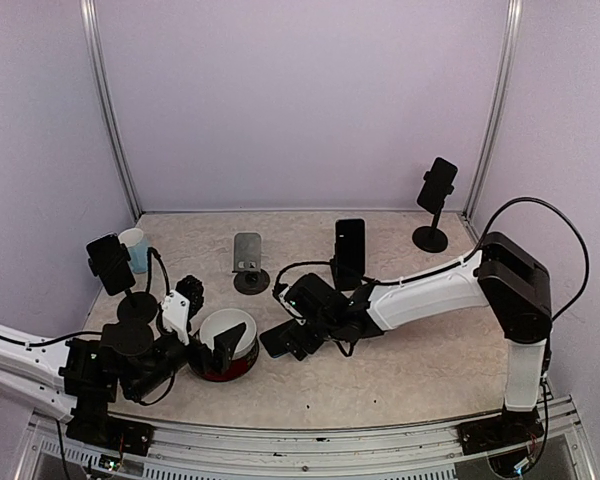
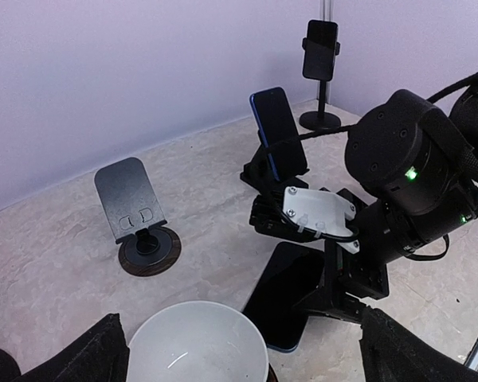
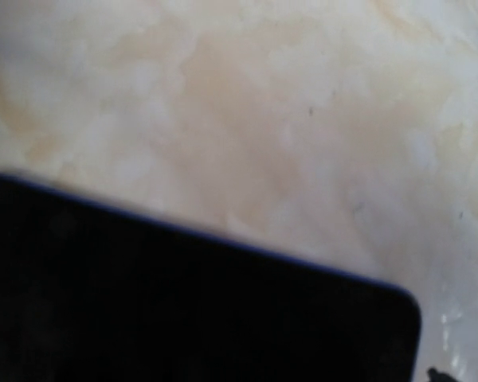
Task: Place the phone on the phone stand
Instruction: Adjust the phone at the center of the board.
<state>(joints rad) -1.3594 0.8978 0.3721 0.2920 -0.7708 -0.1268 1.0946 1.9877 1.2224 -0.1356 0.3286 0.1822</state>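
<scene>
Right arm: rooted at the near right corner, upper link upright over the base, white forearm stretched low and leftward to the middle of the table. Wrist pitched down, with the right gripper set just over the phone. Jaws spread wide, clasping nothing; cannot tell whether a fingertip touches the phone's right edge. In the right wrist view, only a blurred dark slab with a blue rim close below, and marbled tabletop beyond.

Phone lying flat, dark face up, near the centre, just right of the white bowl and nearer than every stand. Not on the phone stand, a bare grey plate tilted back on a round base, farther off and slightly left, well apart from the phone.

Left arm: folded low at the near left, left gripper aimed rightward over the bowl. Fingers released, wide apart, gripping nothing.

Elsewhere, three more handsets propped on stands of their own: far-right handset on a tall post, centre handset just behind the right gripper, left handset beside a pale cup.
</scene>
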